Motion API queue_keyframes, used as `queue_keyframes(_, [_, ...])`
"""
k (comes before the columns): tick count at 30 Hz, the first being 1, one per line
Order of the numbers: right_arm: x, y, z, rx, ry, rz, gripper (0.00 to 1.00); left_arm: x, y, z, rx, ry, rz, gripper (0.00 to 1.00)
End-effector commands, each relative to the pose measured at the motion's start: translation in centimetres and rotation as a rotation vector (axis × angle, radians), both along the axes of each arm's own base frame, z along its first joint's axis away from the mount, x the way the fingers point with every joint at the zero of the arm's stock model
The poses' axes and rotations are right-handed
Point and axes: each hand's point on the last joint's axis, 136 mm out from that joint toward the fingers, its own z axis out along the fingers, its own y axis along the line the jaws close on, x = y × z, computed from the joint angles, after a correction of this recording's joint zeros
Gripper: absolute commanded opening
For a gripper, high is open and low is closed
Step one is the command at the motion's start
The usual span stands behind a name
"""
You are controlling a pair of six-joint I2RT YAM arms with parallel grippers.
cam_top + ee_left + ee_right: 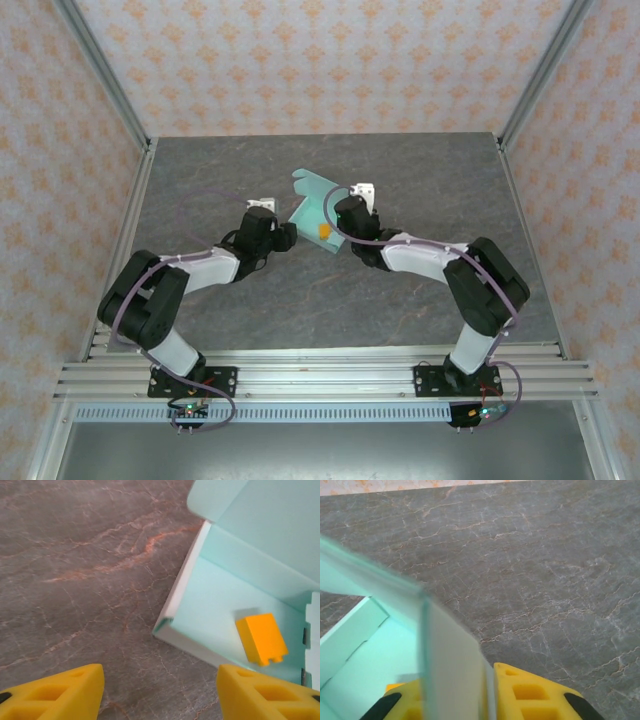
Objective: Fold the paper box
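Observation:
The paper box (312, 200) is pale mint card, partly raised, lying at the table's middle back. A small orange block (325, 231) lies inside it. My left gripper (288, 238) sits just left of the box. In the left wrist view this gripper (160, 675) is open, and the box corner (170, 625) lies just ahead of its yellow fingertips (65, 695), apart from them. The orange block (261, 639) rests on the box floor (215, 605). My right gripper (352, 212) hangs over the box's right side. An upright box wall (452, 655) stands between my right gripper's (457, 680) fingers (535, 695); the right one lies against it.
The table (300, 300) is dark grey marble with patterned walls around it. Aluminium posts (105, 75) stand at the back corners. A rail (320, 375) carrying both arm bases runs along the near edge.

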Motion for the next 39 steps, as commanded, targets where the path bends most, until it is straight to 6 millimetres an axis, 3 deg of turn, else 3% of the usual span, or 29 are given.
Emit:
queue_keyframes(1, [-0.3, 0.4, 0.5, -0.011, 0.061, 0.049, 0.27, 0.8, -1.0, 0.9, -0.019, -0.014, -0.040, 0.62])
queue_keyframes(6, [-0.5, 0.3, 2.1, -0.019, 0.075, 0.063, 0.45, 1.6, -1.3, 1.3, -0.016, -0.022, -0.040, 0.63])
queue_keyframes(11, [-1.1, -0.9, 4.5, -0.034, 0.055, 0.051, 0.56, 2.5, -1.0, 1.3, -0.003, -0.014, -0.042, 0.65])
queue_keyframes(17, [-3.7, -3.3, 6.7, -0.014, 0.042, 0.031, 0.70, 4.6, -2.2, 0.1, -0.028, 0.031, -0.116, 0.67])
queue_keyframes(21, [-6.2, -3.5, 4.4, 0.085, 0.118, 0.045, 0.72, 5.7, -3.3, -0.7, -0.039, 0.045, -0.161, 0.67])
queue_keyframes(26, [-7.7, -2.5, 0.3, 0.212, 0.215, 0.042, 0.74, 5.5, -5.2, -0.9, -0.114, 0.050, -0.233, 0.67])
queue_keyframes(33, [-6.7, -1.2, -1.7, 0.379, 0.269, 0.045, 0.76, 3.2, -6.3, -1.2, -0.198, 0.052, -0.274, 0.64])
queue_keyframes(39, [-4.7, -2.3, -2.6, 0.437, 0.290, 0.006, 0.75, 1.0, -7.9, -1.5, -0.252, 0.070, -0.314, 0.63])
